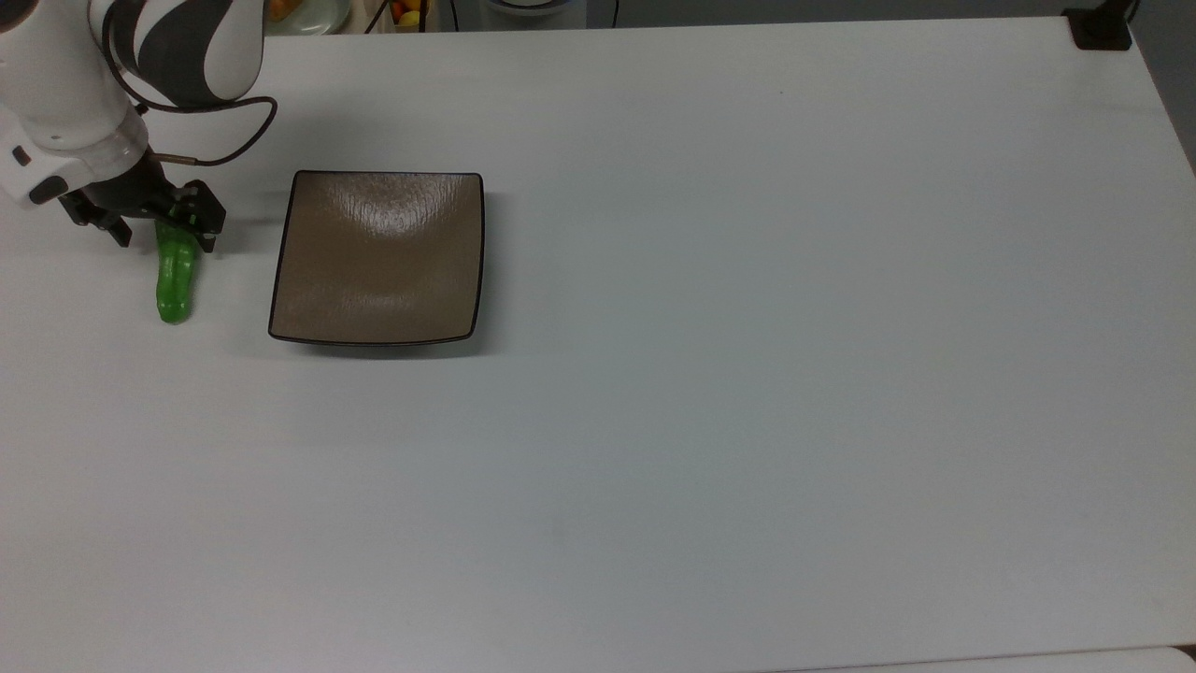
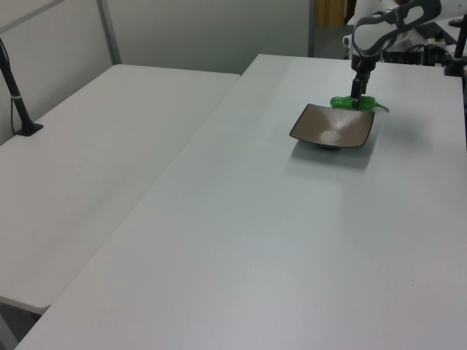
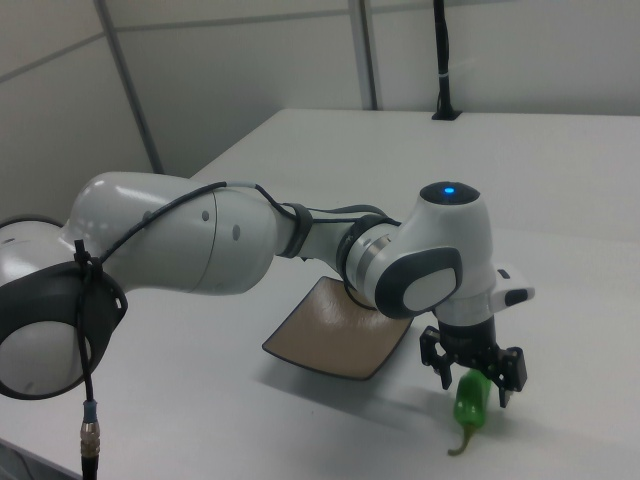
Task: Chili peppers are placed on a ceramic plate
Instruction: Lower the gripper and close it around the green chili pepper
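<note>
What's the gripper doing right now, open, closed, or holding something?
Gripper: open, fingers straddling the stem end of the green chili pepper, which lies on the white table beside the brown ceramic plate.
</note>
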Tool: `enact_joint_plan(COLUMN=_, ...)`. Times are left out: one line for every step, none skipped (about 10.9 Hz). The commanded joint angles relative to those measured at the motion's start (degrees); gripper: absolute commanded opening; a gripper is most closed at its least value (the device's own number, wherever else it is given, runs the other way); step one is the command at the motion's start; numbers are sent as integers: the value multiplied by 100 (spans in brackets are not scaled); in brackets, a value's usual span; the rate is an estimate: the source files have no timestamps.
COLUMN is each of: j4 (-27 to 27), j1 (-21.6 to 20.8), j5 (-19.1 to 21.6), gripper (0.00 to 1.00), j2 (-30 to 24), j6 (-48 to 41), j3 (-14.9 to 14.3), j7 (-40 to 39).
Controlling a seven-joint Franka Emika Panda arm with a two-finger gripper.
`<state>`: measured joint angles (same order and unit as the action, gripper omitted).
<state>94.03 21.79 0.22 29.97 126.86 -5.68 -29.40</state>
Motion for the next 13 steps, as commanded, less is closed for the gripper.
enact_joint_plan(j4=124, j1=-26, j5=-31, gripper=78, j2=-17, j6=146, j3=5, j7=-372)
enact_joint_plan(j4=124, j1=-26, j5=-22, gripper=69, j2=-17, j6=146, j3=14, j7=-417)
enact_joint_plan(j4=124, j1=-26, j5=-22, gripper=56, j2=-17, j6=138, j3=14, j7=-417)
enact_joint_plan(j4=124, j1=-26, j5=-5, gripper=40, j2=-17, j6=137, j3=14, j7=-417)
enact_joint_plan(j4=115, j1=-26, j5=4, gripper=21, j2=-26, j6=120, j3=14, j7=-417)
enact_joint_plan(j4=81, j1=-34, j5=4, gripper=9, j2=-69, j6=59, j3=23, j7=-383)
enact_joint_plan(j4=63, j1=-34, j5=4, gripper=7, j2=-139, j6=32, j3=32, j7=-347)
enact_joint_plan(j4=45, j1=-61, j5=4, gripper=7, j2=-279, j6=-133, j3=40, j7=-347)
enact_joint_plan(j4=-86, j1=-130, j5=4, gripper=7, j2=-385, j6=-457, j3=40, j7=-356)
enact_joint_plan(j4=-243, j1=-148, j5=4, gripper=7, j2=-526, j6=-852, j3=40, j7=-373)
enact_joint_plan(j4=-306, j1=-218, j5=4, gripper=7, j2=-744, j6=-1169, j3=49, j7=-382)
enact_joint_plan(j4=-307, j1=-262, j5=4, gripper=7, j2=-964, j6=-1398, j3=49, j7=-391)
enact_joint_plan(j4=-315, j1=-341, j5=39, gripper=7, j2=-1166, j6=-1644, j3=67, j7=-382)
